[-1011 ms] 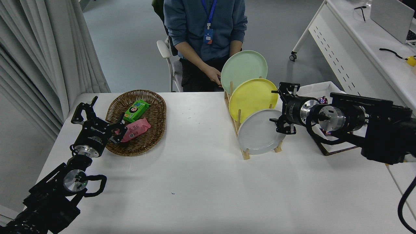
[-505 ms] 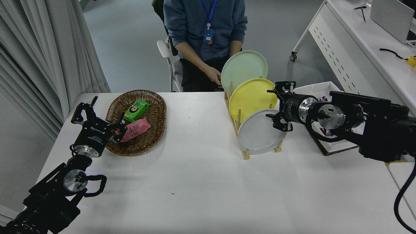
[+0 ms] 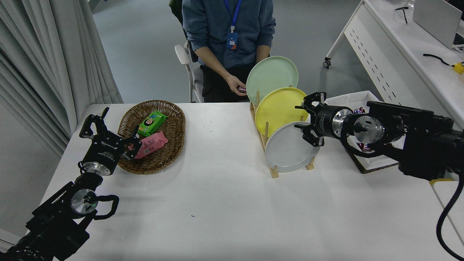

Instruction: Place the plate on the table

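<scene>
At the middle right of the frame, the right gripper (image 3: pixel 303 121) was held partly open at the grey plate (image 3: pixel 289 148), gripping nothing. The yellow plate (image 3: pixel 279 108) behind could be bumped. The left gripper (image 3: pixel 108 127) was parked open, middle left.

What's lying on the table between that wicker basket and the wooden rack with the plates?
Nothing. In the head view, the stretch of white table between the wicker basket and the wooden plate rack is bare.

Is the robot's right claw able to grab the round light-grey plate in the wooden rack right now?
Probably yes. The right gripper is open at the round light-grey plate's upper right rim, with nothing between them. The round yellow plate stands close behind in the wooden rack, so room looks tight.
</scene>
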You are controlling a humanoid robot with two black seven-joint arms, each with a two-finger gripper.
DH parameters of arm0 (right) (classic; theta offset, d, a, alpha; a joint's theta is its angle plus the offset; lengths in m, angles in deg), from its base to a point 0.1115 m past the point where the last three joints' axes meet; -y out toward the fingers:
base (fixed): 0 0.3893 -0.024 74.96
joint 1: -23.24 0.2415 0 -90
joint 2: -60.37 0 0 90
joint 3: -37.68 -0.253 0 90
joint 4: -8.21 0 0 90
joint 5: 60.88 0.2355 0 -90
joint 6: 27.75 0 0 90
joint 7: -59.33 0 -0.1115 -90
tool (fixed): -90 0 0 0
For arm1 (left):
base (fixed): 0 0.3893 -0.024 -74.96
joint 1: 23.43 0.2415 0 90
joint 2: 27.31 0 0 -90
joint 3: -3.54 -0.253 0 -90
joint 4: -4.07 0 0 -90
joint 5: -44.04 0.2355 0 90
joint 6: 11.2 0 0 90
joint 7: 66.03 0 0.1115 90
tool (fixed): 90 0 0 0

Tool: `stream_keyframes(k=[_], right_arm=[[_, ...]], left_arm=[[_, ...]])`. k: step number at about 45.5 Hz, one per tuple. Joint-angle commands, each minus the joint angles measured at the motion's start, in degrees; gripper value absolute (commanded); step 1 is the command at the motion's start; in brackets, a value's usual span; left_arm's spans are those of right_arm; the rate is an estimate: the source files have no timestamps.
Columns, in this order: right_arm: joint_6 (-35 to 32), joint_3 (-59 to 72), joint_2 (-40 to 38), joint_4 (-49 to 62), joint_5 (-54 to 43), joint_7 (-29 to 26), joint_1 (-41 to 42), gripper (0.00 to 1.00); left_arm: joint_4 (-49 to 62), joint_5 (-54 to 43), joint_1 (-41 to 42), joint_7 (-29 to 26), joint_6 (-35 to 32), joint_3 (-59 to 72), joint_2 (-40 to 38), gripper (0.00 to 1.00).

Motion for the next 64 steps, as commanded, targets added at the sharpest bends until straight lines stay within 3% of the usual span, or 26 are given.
stream_keyframes(k=[1, 16, 34, 45, 64], right_arm=[[-0.2, -0.1, 0.0, 0.1, 0.2, -1.5, 0.0, 0.46], [-0.2, -0.1, -0.2, 0.0, 0.4, -3.7, 0.1, 0.37], [-0.5, -1.2, -0.7, 0.0, 0.4, -4.5, 0.3, 0.35], [-0.5, -1.4, -0.7, 0.1, 0.4, -5.1, 0.2, 0.24], [-0.4, -1.4, -0.7, 0.1, 0.5, -5.2, 0.4, 0.21]], left_arm=[[0.0, 0.0, 0.0, 0.0, 0.0, 0.0, 0.0, 1.00], [-0.1, 0.0, 0.0, 0.0, 0.0, 0.0, 0.0, 1.00], [-0.1, 0.0, 0.0, 0.0, 0.0, 0.0, 0.0, 1.00], [-0.1, 0.0, 0.0, 0.0, 0.0, 0.0, 0.0, 1.00], [0.0, 0.0, 0.0, 0.0, 0.0, 0.0, 0.0, 1.00]])
